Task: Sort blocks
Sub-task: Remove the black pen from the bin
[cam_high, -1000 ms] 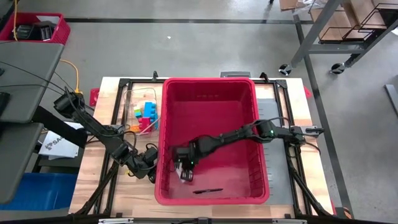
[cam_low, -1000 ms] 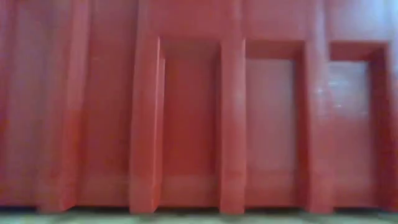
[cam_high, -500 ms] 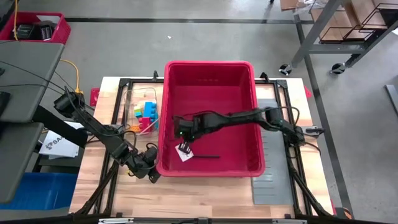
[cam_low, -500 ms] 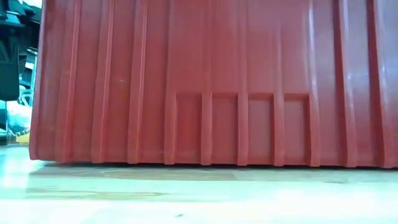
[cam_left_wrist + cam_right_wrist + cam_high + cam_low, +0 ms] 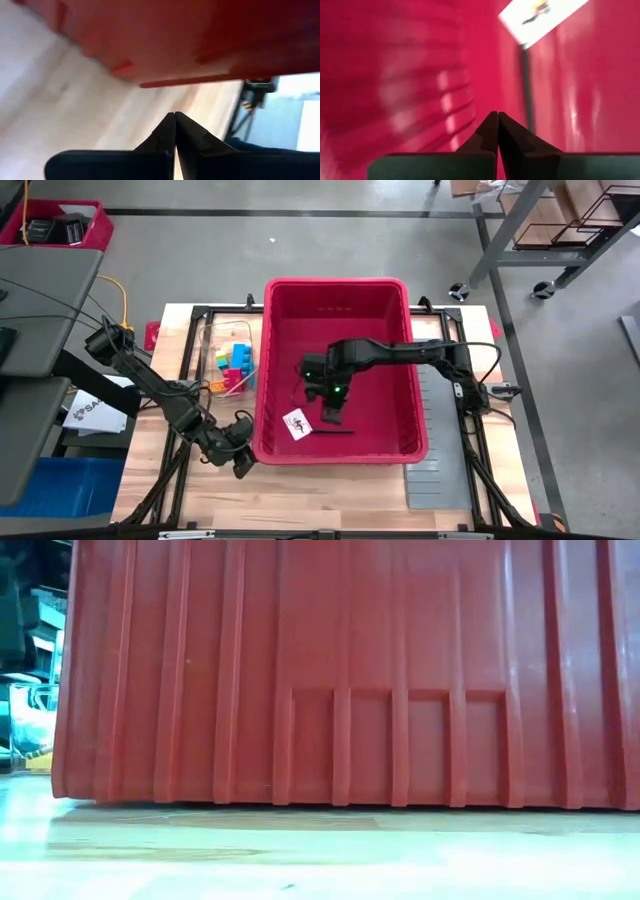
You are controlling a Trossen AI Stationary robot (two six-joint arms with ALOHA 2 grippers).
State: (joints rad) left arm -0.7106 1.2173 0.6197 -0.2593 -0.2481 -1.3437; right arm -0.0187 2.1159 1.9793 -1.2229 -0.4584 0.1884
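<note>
The large red plastic bin (image 5: 340, 370) stands on the light wooden table (image 5: 330, 495), and the right gripper (image 5: 329, 416) reaches down inside it, its two dark fingers (image 5: 492, 131) clenched together on nothing. Just beside that gripper, towards the bin's left wall, lies a small white card with a dark mark (image 5: 297, 424), and a thin black stick (image 5: 335, 432) lies on the bin floor right below the fingertips, close to the bin's near wall. In the right wrist view the white card (image 5: 540, 20) and the black stick (image 5: 526, 85) both show ahead of the pinched fingers against the red floor.

The left gripper (image 5: 241, 467) waits low over the table outside the bin, just off the bin's near left corner, its fingers (image 5: 174, 131) pressed shut and empty. Its wrist view looks along the pale tabletop (image 5: 75, 100) at the underside edge of the red wall (image 5: 200, 40).

The small plastic toy blocks (image 5: 232, 367), in blue, green, yellow, pink and orange, sit in a cluster in a clear plastic tray (image 5: 222, 340) on the table, outside the bin against its left wall, well beyond the left gripper and apart from the right gripper with the bin wall between them. A flat grey slotted sheet (image 5: 445, 480) lies on the table at the bin's right side, away from both grippers.

The low view shows mostly the bin's ribbed red wall (image 5: 340, 670) resting on the table
</note>
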